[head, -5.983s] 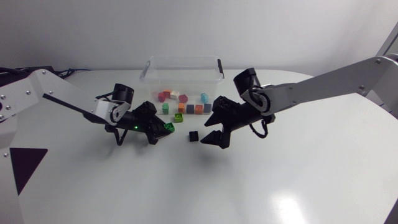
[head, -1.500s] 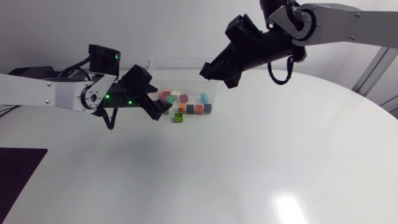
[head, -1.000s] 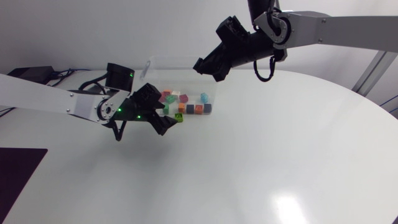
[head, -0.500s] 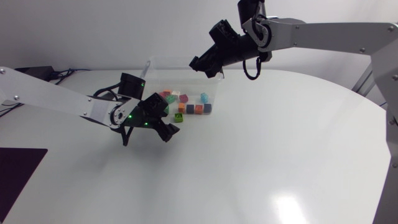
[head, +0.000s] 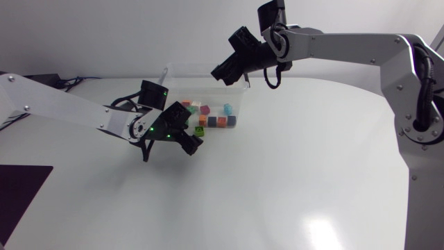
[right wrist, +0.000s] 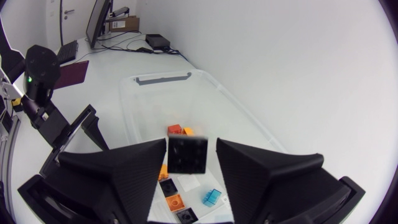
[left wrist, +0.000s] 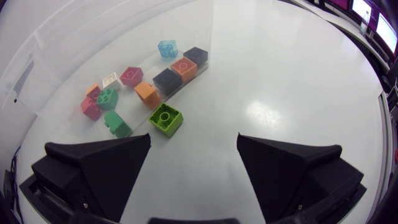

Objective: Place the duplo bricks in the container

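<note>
Right hand, fingers apart above the clear plastic container, black square brick seemingly loose between them; left hand open near lime-green brick.

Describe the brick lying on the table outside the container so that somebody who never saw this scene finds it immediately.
Find the clear container at the far side of the white table. Just before its near wall, ahead of the open left claw, the lime-green brick lies on the tabletop. It is brighter than the darker green bricks near it and lies upside down, showing one round tube in its hollow underside.
</note>
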### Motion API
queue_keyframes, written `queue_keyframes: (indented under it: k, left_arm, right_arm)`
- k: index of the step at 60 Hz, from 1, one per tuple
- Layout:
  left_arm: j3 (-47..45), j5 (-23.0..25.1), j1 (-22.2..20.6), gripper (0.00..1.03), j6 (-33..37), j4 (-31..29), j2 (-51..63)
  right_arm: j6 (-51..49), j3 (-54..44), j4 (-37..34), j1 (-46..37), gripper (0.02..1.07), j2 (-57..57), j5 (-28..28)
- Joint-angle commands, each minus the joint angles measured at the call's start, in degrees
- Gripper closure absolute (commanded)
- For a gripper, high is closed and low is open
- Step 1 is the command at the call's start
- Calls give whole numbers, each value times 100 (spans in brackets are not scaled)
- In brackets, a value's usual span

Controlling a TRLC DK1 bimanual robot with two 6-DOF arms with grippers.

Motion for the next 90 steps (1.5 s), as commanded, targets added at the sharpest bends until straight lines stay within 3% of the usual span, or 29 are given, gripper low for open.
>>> queue_keyframes:
  k: [1,19,30,64,68,76,82,90]
  left_arm:
    - [233,-164,-155,9,-318,-21,169]
    - [945,-1148,-700,12,-1293,-769,591]
    - [1244,-1499,-726,12,-1961,-1208,705]
    - [1182,-1684,-735,12,-3491,-1278,810]
    - [1208,-1921,-797,12,-3658,-1287,819]
    - [1349,-2809,-999,24,-3763,-1296,960]
    - [1437,-2958,-1034,25,-3781,-1278,1074]
    - [1498,-2958,-981,36,-4132,-1190,1197]
  right_arm:
    - [155,33,138,-59,9,-10,89]
    - [207,-1409,754,-199,9,-1126,53]
    - [199,-2226,991,-226,9,-1768,-8]
    - [120,-3518,1351,-278,10,-2673,-70]
    - [120,-3606,1360,-278,10,-2735,-70]
    - [128,-3703,1360,-278,10,-2840,-70]
    - [137,-3782,1360,-278,10,-2928,-70]
    - [137,-3896,1360,-270,10,-3025,-70]
